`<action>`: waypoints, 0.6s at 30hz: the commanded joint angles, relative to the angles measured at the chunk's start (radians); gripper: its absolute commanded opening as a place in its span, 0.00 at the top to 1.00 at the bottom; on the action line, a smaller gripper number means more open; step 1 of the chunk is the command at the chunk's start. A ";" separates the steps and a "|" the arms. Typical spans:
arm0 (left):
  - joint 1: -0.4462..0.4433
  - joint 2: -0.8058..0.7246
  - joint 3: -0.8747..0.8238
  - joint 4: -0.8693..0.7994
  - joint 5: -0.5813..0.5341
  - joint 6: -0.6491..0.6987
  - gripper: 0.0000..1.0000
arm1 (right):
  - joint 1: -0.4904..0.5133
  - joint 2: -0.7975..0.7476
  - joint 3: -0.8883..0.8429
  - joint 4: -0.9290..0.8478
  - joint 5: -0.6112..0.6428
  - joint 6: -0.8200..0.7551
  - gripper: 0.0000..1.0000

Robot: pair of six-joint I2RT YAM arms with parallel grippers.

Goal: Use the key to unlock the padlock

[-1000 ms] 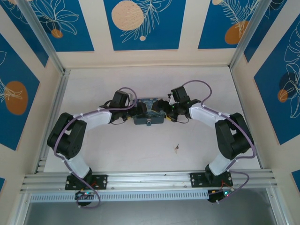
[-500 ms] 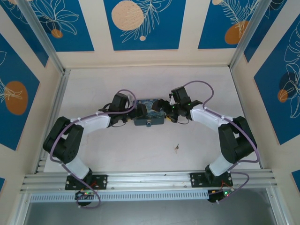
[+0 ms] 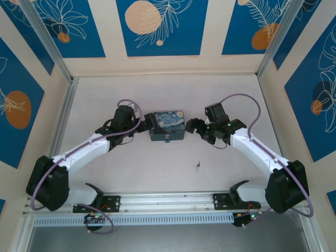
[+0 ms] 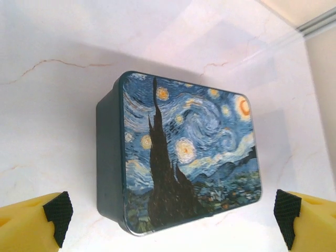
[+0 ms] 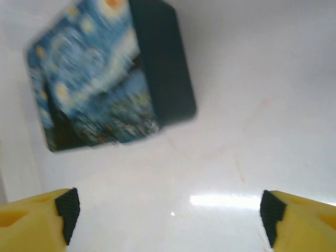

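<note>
- The padlock (image 3: pixel 166 138) is a small bluish speck at the middle of the near side of the starry-night box (image 3: pixel 167 121).
- The key (image 3: pixel 198 166) lies on the table (image 3: pixel 149 163), well apart from the box.
- Left gripper (image 3: pixel 148 124): jaws wide, empty, just beside the box's left end.
- Right gripper (image 3: pixel 193 127): jaws wide, empty, near the box's right end.

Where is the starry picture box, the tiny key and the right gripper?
starry box (image 4: pixel 184 157): left wrist view, on its painted lid.
key (image 3: pixel 198 166): top view, middle of the tiny sliver.
right gripper (image 5: pixel 168 212): right wrist view, midway between its open jaws.
</note>
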 commanded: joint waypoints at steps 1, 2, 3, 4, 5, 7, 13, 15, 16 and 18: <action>0.004 -0.049 -0.082 -0.028 0.031 -0.083 0.00 | 0.045 -0.062 -0.099 -0.203 0.061 0.083 0.21; 0.004 -0.060 -0.102 -0.014 0.053 -0.101 0.00 | 0.060 -0.078 -0.126 -0.211 0.074 0.114 0.24; 0.004 -0.072 -0.118 -0.010 0.067 -0.119 0.00 | 0.078 -0.092 -0.153 -0.217 0.085 0.153 0.26; 0.002 -0.082 -0.130 -0.009 0.075 -0.132 0.00 | 0.094 -0.102 -0.178 -0.216 0.094 0.190 0.27; 0.001 -0.090 -0.138 -0.012 0.078 -0.136 0.00 | 0.107 -0.108 -0.197 -0.215 0.101 0.222 0.30; -0.001 -0.108 -0.148 -0.027 0.071 -0.140 0.00 | 0.135 -0.108 -0.230 -0.199 0.110 0.281 0.35; -0.006 -0.123 -0.151 -0.032 0.073 -0.137 0.00 | 0.190 -0.051 -0.247 -0.184 0.151 0.361 0.45; -0.010 -0.117 -0.149 -0.022 0.076 -0.138 0.00 | 0.205 -0.025 -0.240 -0.176 0.161 0.364 0.48; -0.013 -0.114 -0.149 -0.018 0.079 -0.138 0.00 | 0.209 -0.014 -0.235 -0.170 0.161 0.365 0.48; -0.016 -0.104 -0.146 -0.012 0.083 -0.138 0.00 | 0.220 0.010 -0.226 -0.156 0.166 0.367 0.48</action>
